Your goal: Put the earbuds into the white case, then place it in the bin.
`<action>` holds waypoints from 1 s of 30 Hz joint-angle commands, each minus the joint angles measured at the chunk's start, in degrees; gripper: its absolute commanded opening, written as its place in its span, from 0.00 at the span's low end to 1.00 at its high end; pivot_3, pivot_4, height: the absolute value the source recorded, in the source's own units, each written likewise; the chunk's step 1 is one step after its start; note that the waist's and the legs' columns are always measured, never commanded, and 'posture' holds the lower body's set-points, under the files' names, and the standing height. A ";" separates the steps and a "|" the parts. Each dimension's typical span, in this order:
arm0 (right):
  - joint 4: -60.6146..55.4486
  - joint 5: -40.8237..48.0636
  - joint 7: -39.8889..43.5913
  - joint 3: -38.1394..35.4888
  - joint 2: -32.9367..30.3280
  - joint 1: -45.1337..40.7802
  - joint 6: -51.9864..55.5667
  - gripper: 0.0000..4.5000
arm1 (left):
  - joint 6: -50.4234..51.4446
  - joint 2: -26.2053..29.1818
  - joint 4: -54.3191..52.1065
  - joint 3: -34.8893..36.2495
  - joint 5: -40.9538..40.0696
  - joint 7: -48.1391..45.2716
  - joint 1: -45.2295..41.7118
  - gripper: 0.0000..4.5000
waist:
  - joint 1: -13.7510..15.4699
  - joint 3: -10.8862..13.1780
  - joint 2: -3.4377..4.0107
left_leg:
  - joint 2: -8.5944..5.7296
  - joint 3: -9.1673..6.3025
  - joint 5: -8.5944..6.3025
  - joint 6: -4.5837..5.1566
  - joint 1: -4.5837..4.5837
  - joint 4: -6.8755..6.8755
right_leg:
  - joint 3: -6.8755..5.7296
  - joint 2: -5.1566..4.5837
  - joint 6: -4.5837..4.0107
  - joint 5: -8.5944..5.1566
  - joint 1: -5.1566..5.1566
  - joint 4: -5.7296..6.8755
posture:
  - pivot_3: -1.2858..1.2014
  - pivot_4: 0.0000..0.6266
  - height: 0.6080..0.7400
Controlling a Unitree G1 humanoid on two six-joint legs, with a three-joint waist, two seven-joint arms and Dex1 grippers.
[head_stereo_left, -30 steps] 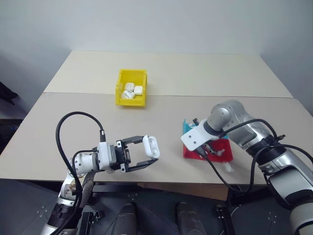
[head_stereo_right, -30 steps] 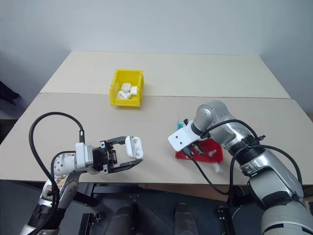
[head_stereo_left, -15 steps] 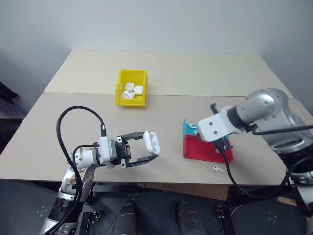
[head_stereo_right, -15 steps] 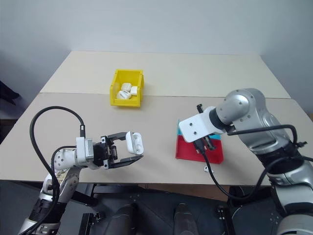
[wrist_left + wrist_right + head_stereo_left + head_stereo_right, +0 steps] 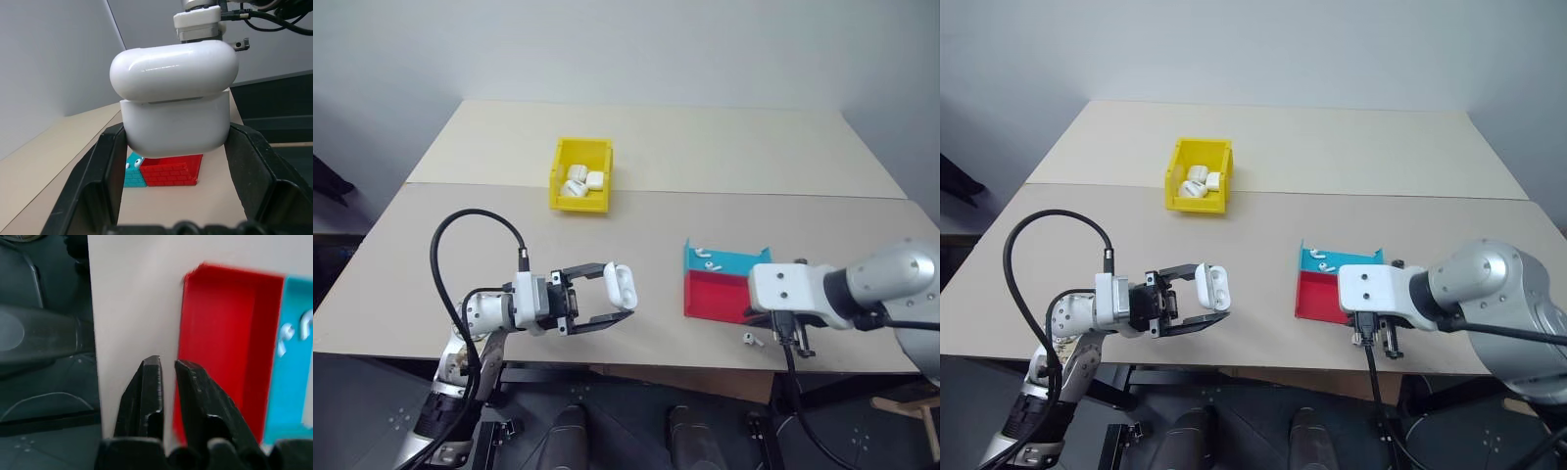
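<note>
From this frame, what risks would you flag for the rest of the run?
1. One tiny white earbud lies on the beige table by its front edge, outside the red-and-blue tray; a nudge may knock it off.
2. The right gripper looks empty.
3. The left gripper pinches the open glossy white case at the fingertips; it may slip.

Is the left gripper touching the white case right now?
Touching. In the left wrist view, the white case sits clamped between the left gripper and its two black fingers, one pressed against each side.

White case [image 5: 619, 285] (lid open), pincer-held
</note>
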 commanded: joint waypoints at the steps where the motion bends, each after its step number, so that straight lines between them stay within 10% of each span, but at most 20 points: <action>1: -2.77 0.84 -4.22 0.29 -1.24 0.05 6.74 0.41 | -0.69 -0.74 -0.16 -0.81 -0.29 -0.22 -0.40 0.61 | -0.09 0.00 0.00 | 0.00 0.03 0.00 0.00 0.00 0.03 | 0.00 -0.04 0.00 0.00 -0.12 -0.07 | 0.52 0.24 1.00; 30: 7.99 -1.03 -13.70 18.47 -0.16 -4.44 2.03 0.41 | -2.06 0.33 0.09 -0.58 0.71 -0.75 0.38 0.61 | -0.34 0.00 -0.01 | 0.00 -0.03 -0.10 0.00 -0.21 -0.15 | -0.01 0.06 0.03 -0.01 -0.21 0.08 | 0.52 0.24 1.00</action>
